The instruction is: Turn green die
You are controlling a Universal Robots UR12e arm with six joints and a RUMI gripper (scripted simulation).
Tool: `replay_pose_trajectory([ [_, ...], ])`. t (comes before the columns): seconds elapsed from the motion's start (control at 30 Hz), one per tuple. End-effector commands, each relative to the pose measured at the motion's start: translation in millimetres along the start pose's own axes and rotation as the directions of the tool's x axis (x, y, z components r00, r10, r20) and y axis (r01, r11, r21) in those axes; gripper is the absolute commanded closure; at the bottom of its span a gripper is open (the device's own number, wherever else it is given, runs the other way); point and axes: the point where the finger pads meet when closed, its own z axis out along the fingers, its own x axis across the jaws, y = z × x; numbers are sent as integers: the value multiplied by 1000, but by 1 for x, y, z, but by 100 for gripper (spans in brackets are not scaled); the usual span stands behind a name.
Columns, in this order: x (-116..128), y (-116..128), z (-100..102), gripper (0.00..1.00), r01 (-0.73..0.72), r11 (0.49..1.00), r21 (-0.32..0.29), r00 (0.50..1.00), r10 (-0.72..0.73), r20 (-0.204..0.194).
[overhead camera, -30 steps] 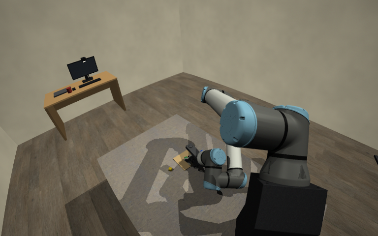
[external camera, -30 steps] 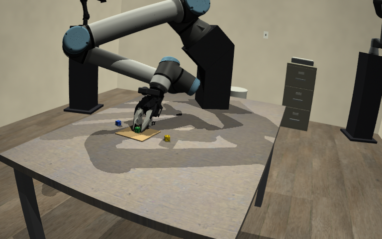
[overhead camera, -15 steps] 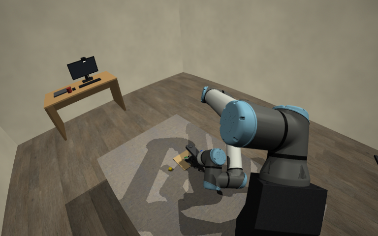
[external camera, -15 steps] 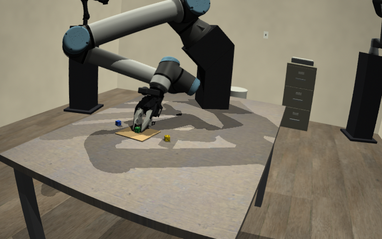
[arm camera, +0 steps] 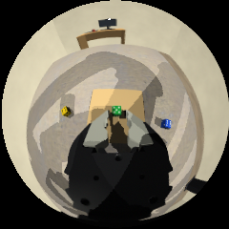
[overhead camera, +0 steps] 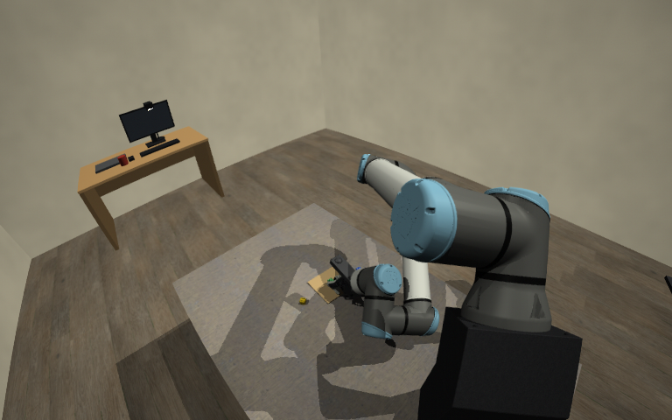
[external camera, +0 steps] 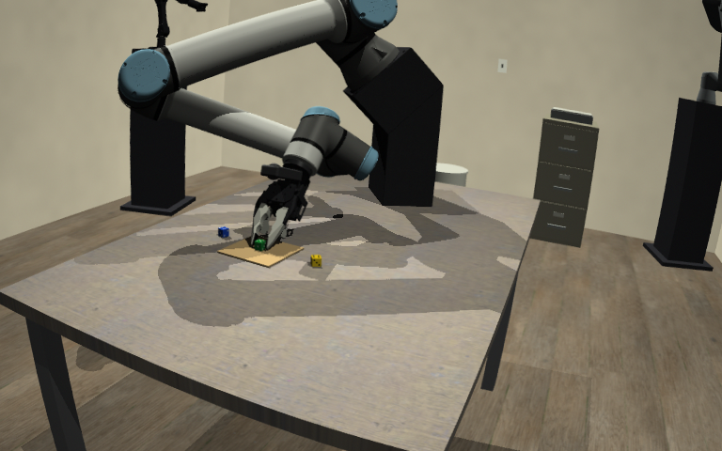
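The green die (external camera: 258, 243) lies on the tan mat (external camera: 260, 252) in the middle of the table. It also shows in the wrist view (arm camera: 115, 110), with white pips on its upper face that are too small to count. My gripper (external camera: 264, 241) is lowered onto the mat and points down. Its two fingers stand a little apart on either side of the die, and in the wrist view the gripper (arm camera: 115, 118) has its tips right at the die. I see no grip on it. In the top view the die (overhead camera: 329, 280) is a speck by the wrist.
A yellow die (external camera: 316, 260) lies on the table just right of the mat, and a blue die (external camera: 223, 231) just left of it. Both also show in the wrist view, yellow (arm camera: 66, 111) and blue (arm camera: 166, 123). The arm's black pedestal (external camera: 404, 127) stands behind.
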Motion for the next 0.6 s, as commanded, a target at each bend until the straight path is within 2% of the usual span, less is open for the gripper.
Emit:
replay_pose_trajectory([
  [0.0,0,2,1,79,0,1000,-1,1000,0,0],
  [0.03,0,2,1,97,0,1000,-1,1000,0,0],
  [0.57,0,2,1,97,0,1000,-1,1000,0,0],
])
